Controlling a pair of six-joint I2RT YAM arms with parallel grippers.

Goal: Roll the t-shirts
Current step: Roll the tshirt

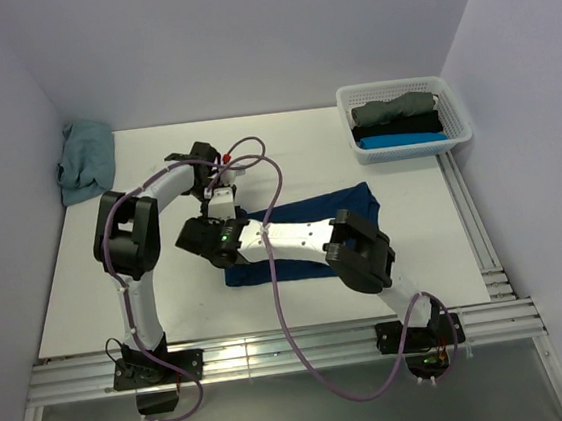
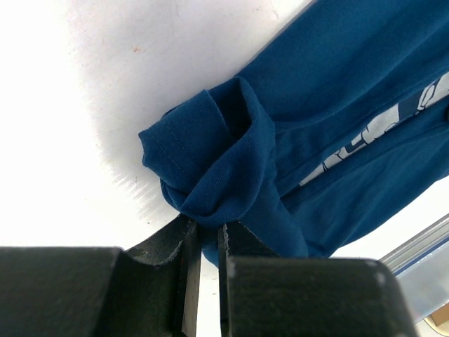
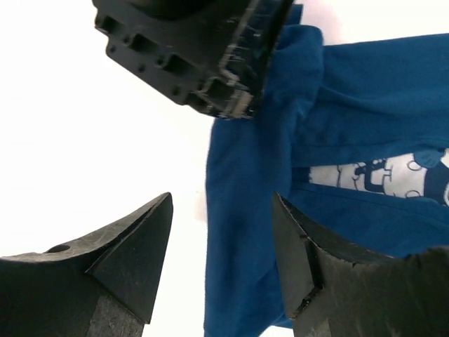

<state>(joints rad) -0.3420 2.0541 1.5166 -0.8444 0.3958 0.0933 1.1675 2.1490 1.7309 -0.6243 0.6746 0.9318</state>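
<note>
The left gripper (image 2: 203, 228) is nearly closed, pinching a bunched fold at one end of the navy t-shirt (image 1: 331, 210); the folded shirt stretches away from that pinch as a long strip across the table (image 1: 98, 290); the right gripper (image 3: 222, 198) hangs just beside, jaws wide and holding nothing, one finger above cloth, the other above bare table; rolling likely runs along the strip, away from both.

White table (image 1: 83, 292) bears navy t-shirt (image 1: 311, 209), teal t-shirt (image 1: 85, 161), basket (image 1: 388, 85)
</note>
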